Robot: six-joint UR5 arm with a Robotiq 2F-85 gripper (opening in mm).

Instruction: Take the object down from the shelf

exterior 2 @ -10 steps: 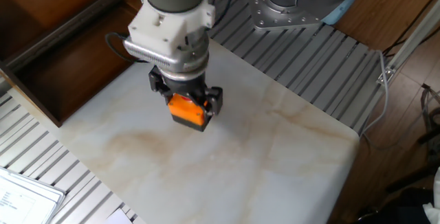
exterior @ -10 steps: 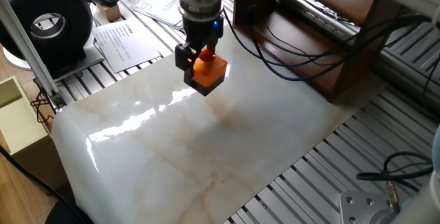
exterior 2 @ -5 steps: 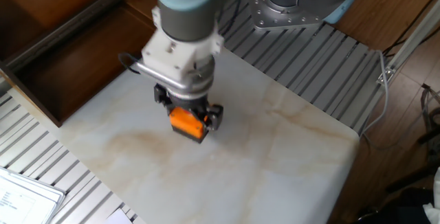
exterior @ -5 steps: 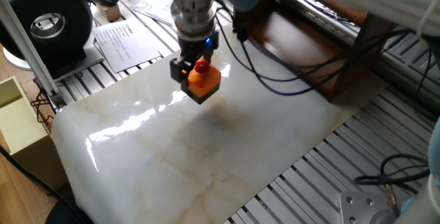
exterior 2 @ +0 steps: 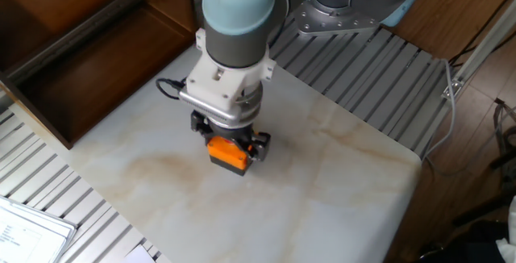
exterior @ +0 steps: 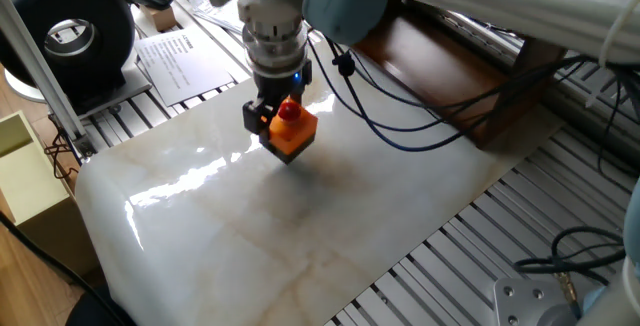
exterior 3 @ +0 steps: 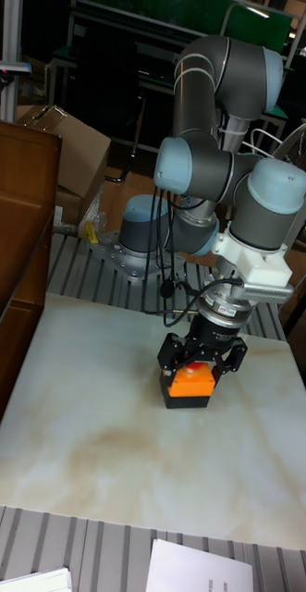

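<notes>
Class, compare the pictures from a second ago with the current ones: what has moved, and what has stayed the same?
The gripper has carried the orange block lower, close to the marble tabletop, drifting slightly away from the shelf. The block is still clear of the tabletop. Unchanged: the gripper stays shut on the block, and the shelf and papers have not moved.

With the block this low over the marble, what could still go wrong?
The gripper is shut on the orange block, above the white marble slab, not touching it. Opening early might drop or tip it. Pushing lower might jam the block into the slab. The dangling black cable by the dark wooden shelf might snag.
</notes>
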